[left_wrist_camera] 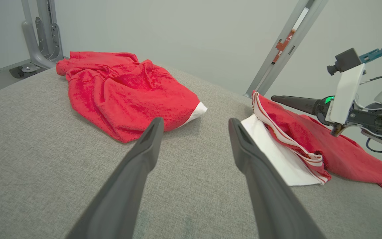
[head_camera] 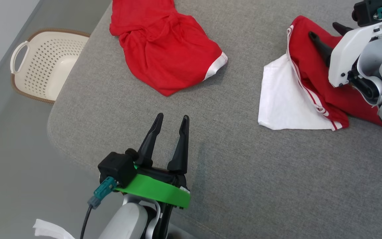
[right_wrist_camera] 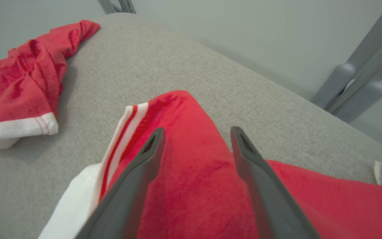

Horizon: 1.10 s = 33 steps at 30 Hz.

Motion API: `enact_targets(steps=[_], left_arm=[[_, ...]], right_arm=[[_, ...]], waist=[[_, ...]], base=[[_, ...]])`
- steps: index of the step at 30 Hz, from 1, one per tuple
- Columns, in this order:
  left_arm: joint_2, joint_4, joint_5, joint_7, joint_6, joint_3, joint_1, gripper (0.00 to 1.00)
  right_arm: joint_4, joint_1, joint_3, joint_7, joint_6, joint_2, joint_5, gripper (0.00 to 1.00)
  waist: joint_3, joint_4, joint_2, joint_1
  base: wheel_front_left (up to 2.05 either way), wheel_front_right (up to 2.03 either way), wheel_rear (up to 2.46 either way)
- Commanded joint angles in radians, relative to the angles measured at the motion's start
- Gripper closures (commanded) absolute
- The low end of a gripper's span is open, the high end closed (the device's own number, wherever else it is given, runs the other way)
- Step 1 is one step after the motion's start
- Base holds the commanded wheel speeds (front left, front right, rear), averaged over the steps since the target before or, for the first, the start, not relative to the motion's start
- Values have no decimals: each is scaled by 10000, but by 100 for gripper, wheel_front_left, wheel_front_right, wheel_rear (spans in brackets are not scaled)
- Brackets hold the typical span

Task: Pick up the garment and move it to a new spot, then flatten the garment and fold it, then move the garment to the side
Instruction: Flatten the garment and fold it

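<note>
grey fabric surface [head_camera: 244, 172] w/ two pieces of clothing on it, well apart. the garment [head_camera: 307, 69] lies at the right side in head view: red w/ white stripes along one edge, and a white part spread flat toward the near-left; rest is rumpled and runs off under the right arm. right tool [head_camera: 323, 29] hangs over the garment's red part, fingers apart, nothing between them; from the left wrist view its one visible finger sits just above the cloth w/ a gap, not touching. right wrist view looks straight down its two spread fingers onto red fabric, striped edge just to their left. left tool [head_camera: 172, 116] is at lower centre of head view, over bare surface near the front edge, fingers apart and empty, pointing toward the gap between the two pieces. red top [head_camera: 164, 49] lies crumpled at upper centre, a white cuff at its right end, clear of both tools. off the surface's left edge a cream basket [head_camera: 50, 66] w/ a brown rim and a handle sits on the floor [head_camera: 12, 149]. a white scrap [head_camera: 50, 230] shows at the bottom left by the left arm; can't tell what it is. grey metal posts [left_wrist_camera: 41, 33] stand behind the surface against a pale wall.
</note>
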Motion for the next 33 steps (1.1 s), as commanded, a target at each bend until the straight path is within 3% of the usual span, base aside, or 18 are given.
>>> enact_targets(steps=[1, 14, 15, 23, 27, 33], left_arm=[[4, -45, 112, -5, 56, -37, -106, 0], [5, -171, 344, -5, 236, -100, 26, 0], [5, -142, 348, -4, 226, -92, 24, 0], [5, 104, 406, -5, 89, -220, -123, 0], [6, 278, 429, -5, 46, -366, -165, 0], [6, 520, 516, -5, -44, -388, -30, 0]], right_arm=[[178, -306, 229, 67, -17, -116, 127, 0], [1182, -1432, 2203, 426, -17, -146, 1477, 0], [1107, -1474, 2358, 361, -17, -142, 1576, 100], [916, -1502, 2890, -662, -17, -541, 2539, 100], [1239, -1685, 2881, -1895, -17, -762, 2494, 100], [2349, -2061, 2604, -3853, -17, -600, 2049, 100]], waist=[[570, 447, 0, 0], [748, 477, 0, 0], [735, 475, 0, 0], [416, 427, 0, 0], [117, 394, 0, 0], [-540, 295, 0, 0]], base=[[0, 0, 0], [0, 0, 0], [0, 0, 0], [0, 0, 0], [0, 0, 0], [0, 0, 0]])
